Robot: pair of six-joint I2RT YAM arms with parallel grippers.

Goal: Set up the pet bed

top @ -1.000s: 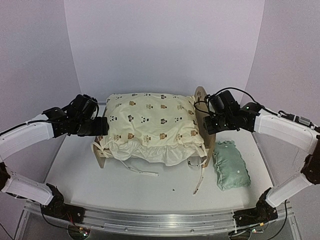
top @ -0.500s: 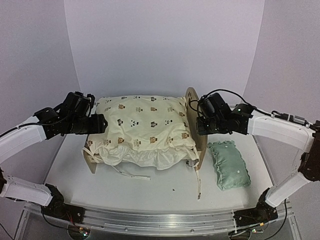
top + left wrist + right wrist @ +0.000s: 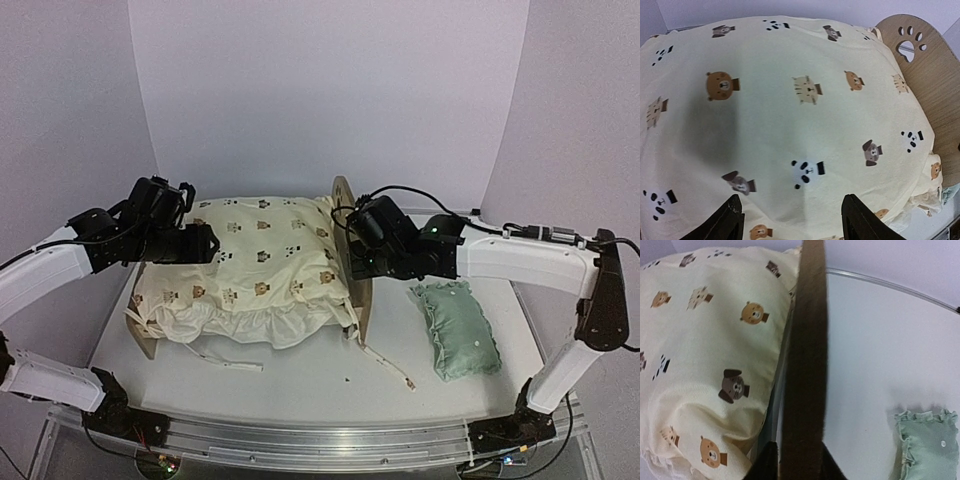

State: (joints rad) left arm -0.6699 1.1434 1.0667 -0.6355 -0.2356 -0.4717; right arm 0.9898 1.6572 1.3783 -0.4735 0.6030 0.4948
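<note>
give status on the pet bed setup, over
right fingers shut on pet bed headboard. left fingers open over cushion. cushion lying on the bed. mint pillow beside bed, apart, nothing blocking.

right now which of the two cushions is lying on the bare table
The small mint green pillow, alone to the right of the pet bed; the cream animal-print cushion sits on that bed.

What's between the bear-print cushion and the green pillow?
The pet bed's headboard, upright, with the right gripper clamped on its edge, then a bare strip of table. Shows in the right wrist and top views.
</note>
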